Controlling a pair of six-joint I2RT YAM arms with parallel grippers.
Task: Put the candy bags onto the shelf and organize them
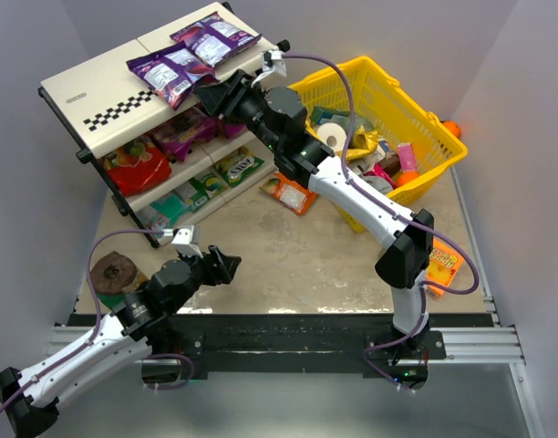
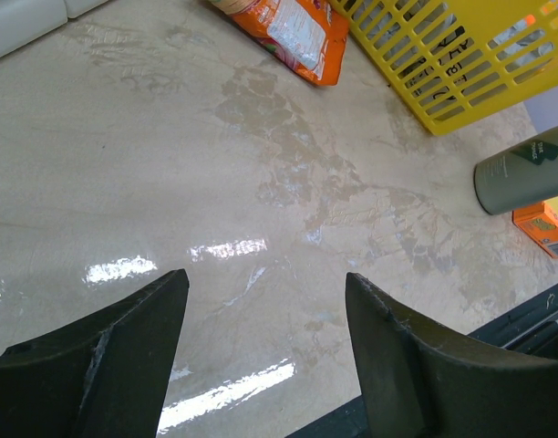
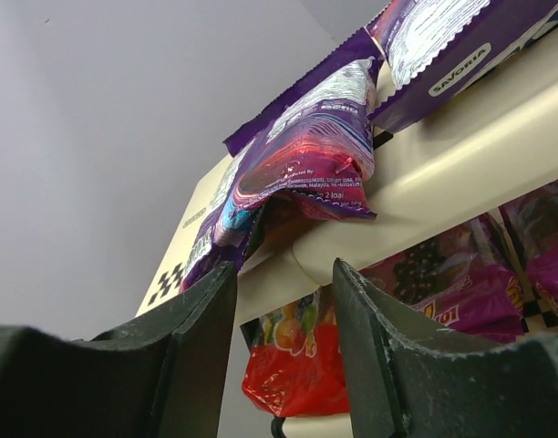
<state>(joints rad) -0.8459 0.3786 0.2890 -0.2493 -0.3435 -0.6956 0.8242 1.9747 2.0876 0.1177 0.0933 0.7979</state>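
Both empty: left gripper (image 2: pixel 263 278) wide, right gripper (image 3: pixel 282 269) parted, hiding part of a purple candy bag (image 3: pixel 306 146).

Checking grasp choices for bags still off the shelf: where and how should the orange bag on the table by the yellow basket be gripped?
Probably the near edge of the orange bag, facing the open table, from above. It lies flat, so only an edge offers a pinch, and its far side is crowded by the shelf and yellow basket.
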